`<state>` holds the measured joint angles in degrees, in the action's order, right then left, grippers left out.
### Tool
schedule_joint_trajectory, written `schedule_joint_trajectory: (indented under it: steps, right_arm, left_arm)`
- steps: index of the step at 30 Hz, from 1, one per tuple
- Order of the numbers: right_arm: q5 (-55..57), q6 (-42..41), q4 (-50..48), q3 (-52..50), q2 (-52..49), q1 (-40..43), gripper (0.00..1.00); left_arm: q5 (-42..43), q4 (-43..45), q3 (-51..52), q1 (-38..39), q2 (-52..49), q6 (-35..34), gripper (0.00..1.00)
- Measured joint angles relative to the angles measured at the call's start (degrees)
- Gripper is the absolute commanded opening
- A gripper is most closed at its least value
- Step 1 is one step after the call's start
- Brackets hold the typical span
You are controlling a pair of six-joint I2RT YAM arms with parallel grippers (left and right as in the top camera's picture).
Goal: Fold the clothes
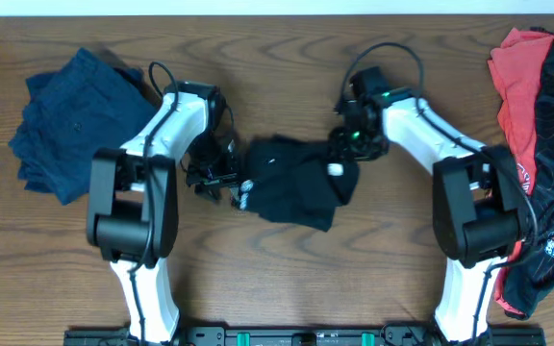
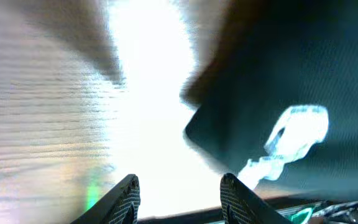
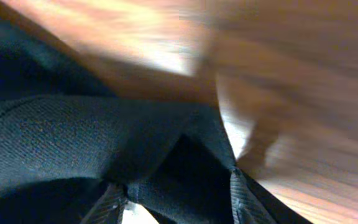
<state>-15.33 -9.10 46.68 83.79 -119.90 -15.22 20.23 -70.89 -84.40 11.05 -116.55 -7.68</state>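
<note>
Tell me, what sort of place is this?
Probably a robotics lab bench for laundry-folding trials: a left arm and right arm at a wooden table, a black garment between them, a blue pile and a red-and-black pile at the sides.

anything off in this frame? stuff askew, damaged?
Nothing damaged or spilled. The black fabric garment at centre lies askew, its outline lumpy rather than square. The crumpled red and black clothes heap at the right is unfolded and runs out of the overhead frame. The navy blue folded garment looks settled.
</note>
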Motion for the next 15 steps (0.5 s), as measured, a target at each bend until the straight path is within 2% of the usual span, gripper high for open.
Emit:
schedule_joint_trajectory:
  steps: [1, 4, 7, 12, 15]
  right_arm:
    - [1.0, -0.1, 0.7, 0.3, 0.5, 0.8, 0.53]
    - [3.2, -0.1, 1.6, 0.8, 4.1, 2.6, 0.54]
    - [3.3, 0.0, 2.7, 1.3, 10.8, 2.4, 0.55]
    - [2.6, -0.4, 8.3, 3.7, 20.3, -0.7, 0.55]
    - [2.2, -1.6, 12.0, 3.8, 21.4, -2.9, 0.55]
  left_arm:
    - [0.0, 1.2, 0.1, 0.0, 2.0, 0.0, 0.45]
    - [0.0, 8.3, 0.2, 0.0, 9.6, 0.2, 0.63]
    - [0.0, 18.4, 0.1, 0.0, 16.1, -0.1, 0.71]
    - [0.0, 31.1, -0.3, 0.0, 17.5, -0.2, 0.71]
    - [0.1, 34.5, -0.3, 0.0, 15.3, -0.2, 0.71]
